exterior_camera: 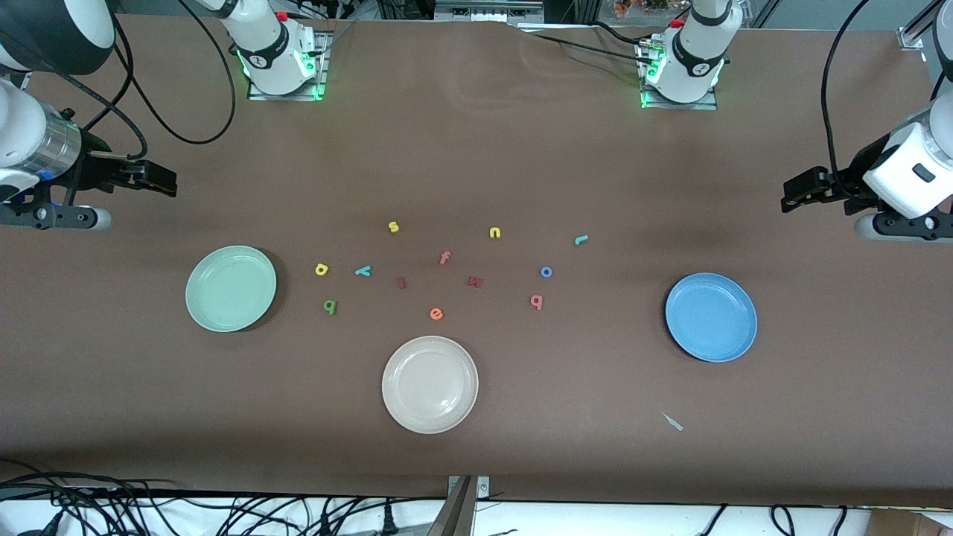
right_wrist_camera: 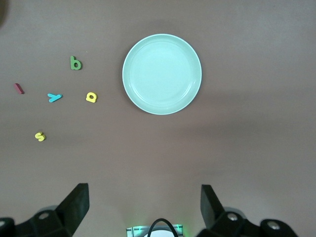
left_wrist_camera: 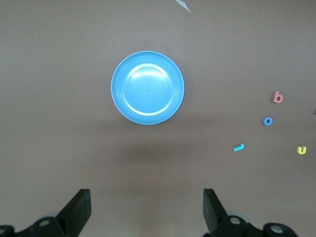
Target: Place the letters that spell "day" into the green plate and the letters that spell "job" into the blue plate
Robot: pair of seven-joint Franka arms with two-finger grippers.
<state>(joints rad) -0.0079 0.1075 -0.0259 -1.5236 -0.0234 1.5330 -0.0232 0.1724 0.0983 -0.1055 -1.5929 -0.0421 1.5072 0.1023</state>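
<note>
Brown desk [exterior_camera: 476,149] carried all. Round mint-green plate [exterior_camera: 231,288] sat toward right arm's end, round bright blue plate [exterior_camera: 711,317] toward left arm's end, round cream-white plate [exterior_camera: 429,384] nearest front camera; all three bare.

Left claw [exterior_camera: 795,195] and right claw [exterior_camera: 158,179] hung spread, empty, each over own desk end, waiting.

Yellow d [exterior_camera: 322,269], teal y [exterior_camera: 363,271], dark green b [exterior_camera: 330,306] lay near green plate. Teal j [exterior_camera: 581,240], blue ring o [exterior_camera: 546,272], pink b [exterior_camera: 536,301] lay nearer blue plate.

Risk: tiny flat foam letters could slip pinch; yellow s [exterior_camera: 394,227], yellow n [exterior_camera: 495,233], pink f [exterior_camera: 444,258] and orange e [exterior_camera: 436,314] invite wrong pick.
</note>
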